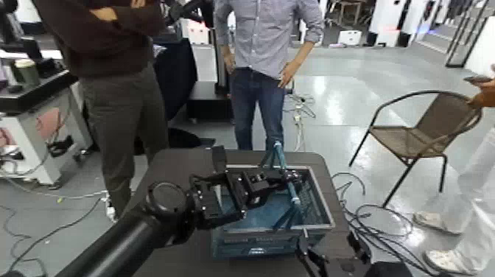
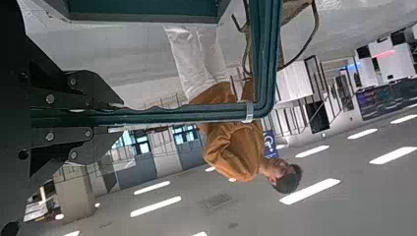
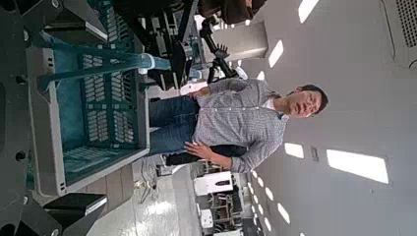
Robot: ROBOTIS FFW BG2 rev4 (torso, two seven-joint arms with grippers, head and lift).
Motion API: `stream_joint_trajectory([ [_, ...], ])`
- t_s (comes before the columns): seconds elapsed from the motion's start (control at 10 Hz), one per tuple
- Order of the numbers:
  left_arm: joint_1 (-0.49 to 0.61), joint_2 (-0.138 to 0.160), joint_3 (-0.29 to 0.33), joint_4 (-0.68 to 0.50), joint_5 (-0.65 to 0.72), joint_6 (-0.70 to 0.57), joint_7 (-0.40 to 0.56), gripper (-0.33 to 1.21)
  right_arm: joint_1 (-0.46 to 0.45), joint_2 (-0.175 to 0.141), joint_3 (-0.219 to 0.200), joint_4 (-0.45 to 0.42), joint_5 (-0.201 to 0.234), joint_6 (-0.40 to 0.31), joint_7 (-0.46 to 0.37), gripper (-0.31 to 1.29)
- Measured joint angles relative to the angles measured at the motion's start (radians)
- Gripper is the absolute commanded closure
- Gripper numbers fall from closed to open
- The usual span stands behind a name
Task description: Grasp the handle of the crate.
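Observation:
The blue-grey lattice crate (image 1: 243, 237) stands on a dark table (image 1: 173, 171). Its thin teal handle (image 1: 286, 177) is raised above the crate's middle. My left gripper (image 1: 259, 186) reaches in over the crate from the left and is shut on the handle's bar. In the left wrist view the bar (image 2: 167, 114) runs out from between my dark fingers (image 2: 69, 90). My right gripper (image 1: 328, 259) sits low by the crate's near right corner, open and empty. The right wrist view shows the crate (image 3: 84, 108), the handle (image 3: 103, 61) and the left gripper (image 3: 187, 44) beyond.
Two people (image 1: 265, 59) stand just behind the table. A brown chair (image 1: 423, 132) stands on the floor at the right, with another person's legs (image 1: 471, 214) beside it. Cables (image 1: 368, 221) lie on the floor. A workbench (image 1: 33, 88) is at the far left.

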Motion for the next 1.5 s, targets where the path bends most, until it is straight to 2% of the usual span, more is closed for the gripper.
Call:
stream_joint_trajectory([
  [0.3, 0.064, 0.020, 0.057, -0.110, 0.000, 0.039, 0.031, 1.19, 0.007, 0.005, -0.008, -0.002, 0.010, -0.010, -0.003, 0.16],
  [0.6, 0.152, 0.047, 0.141, -0.233, 0.001, 0.079, 0.097, 1.19, 0.011, 0.005, -0.013, -0.004, 0.030, -0.023, -0.009, 0.16],
  [0.9, 0.215, 0.067, 0.186, -0.316, 0.018, 0.113, 0.123, 1.19, 0.013, 0.003, -0.011, -0.007, 0.044, -0.028, -0.022, 0.16],
  [1.2, 0.313, 0.125, 0.250, -0.446, 0.069, 0.159, 0.210, 1.19, 0.020, 0.007, -0.018, -0.012, 0.070, -0.039, -0.040, 0.16],
  [1.5, 0.387, 0.138, 0.312, -0.526, 0.128, 0.194, 0.268, 1.19, 0.025, 0.012, -0.022, -0.016, 0.090, -0.044, -0.047, 0.16],
])
